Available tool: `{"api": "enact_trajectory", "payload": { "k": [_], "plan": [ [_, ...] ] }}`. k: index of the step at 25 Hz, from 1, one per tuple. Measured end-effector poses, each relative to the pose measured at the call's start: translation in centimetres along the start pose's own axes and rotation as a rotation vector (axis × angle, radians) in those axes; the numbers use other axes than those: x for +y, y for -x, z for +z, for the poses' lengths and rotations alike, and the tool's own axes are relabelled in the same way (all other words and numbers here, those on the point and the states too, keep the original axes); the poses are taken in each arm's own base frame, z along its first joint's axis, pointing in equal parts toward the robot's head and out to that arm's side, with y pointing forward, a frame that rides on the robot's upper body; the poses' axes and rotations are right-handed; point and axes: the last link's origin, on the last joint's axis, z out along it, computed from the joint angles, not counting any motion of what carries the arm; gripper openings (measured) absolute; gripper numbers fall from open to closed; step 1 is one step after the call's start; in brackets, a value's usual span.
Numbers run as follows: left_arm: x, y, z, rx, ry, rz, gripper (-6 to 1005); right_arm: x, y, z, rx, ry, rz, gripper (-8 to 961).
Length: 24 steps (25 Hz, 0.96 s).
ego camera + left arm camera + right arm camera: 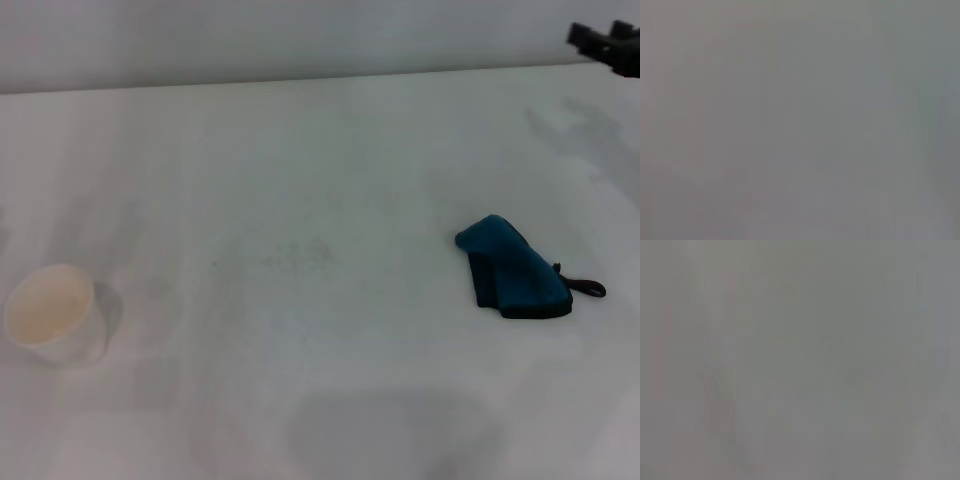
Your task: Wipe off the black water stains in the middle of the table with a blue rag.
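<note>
Right gripper (607,42): 2 o'clock edge of table (320,150). Blue rag (515,270): 3 o'clock, bundled. Paper cup (52,313): 9 o'clock, upright.

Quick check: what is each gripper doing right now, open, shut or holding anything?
Left gripper: not in view.
Right gripper: only a dark part shows at the far right table edge; cannot tell whether it is open or shut. It holds nothing visible; the teal-blue bundled rag lies apart.

White paper cup (50,313) stands upright, open mouth up, near the table's left edge toward the near side, casting a soft shadow to its right; pale wall (300,40) runs behind the far edge.
</note>
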Motion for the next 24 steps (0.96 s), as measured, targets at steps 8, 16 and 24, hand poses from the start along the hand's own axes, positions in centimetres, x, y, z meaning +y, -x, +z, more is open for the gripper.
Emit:
{"api": "enact_trajectory", "payload": {
  "k": [8, 16, 24],
  "plan": [
    [0.1, -0.1, 0.3, 0.006, -0.012, -0.016, 863, -1.7, -2.3, -2.0, -0.19, -0.091, -0.082, 733],
    [0.9, 0.0, 0.6, -0.007, -0.063, -0.085, 865, -1.7, -4.2, -3.8, -0.433, -0.293, -0.172, 734],
    [1.6, 0.1, 0.4, -0.014, -0.155, -0.178, 864, -2.9, -4.0, -4.7, -0.467, -0.377, -0.15, 734]
  ]
}}
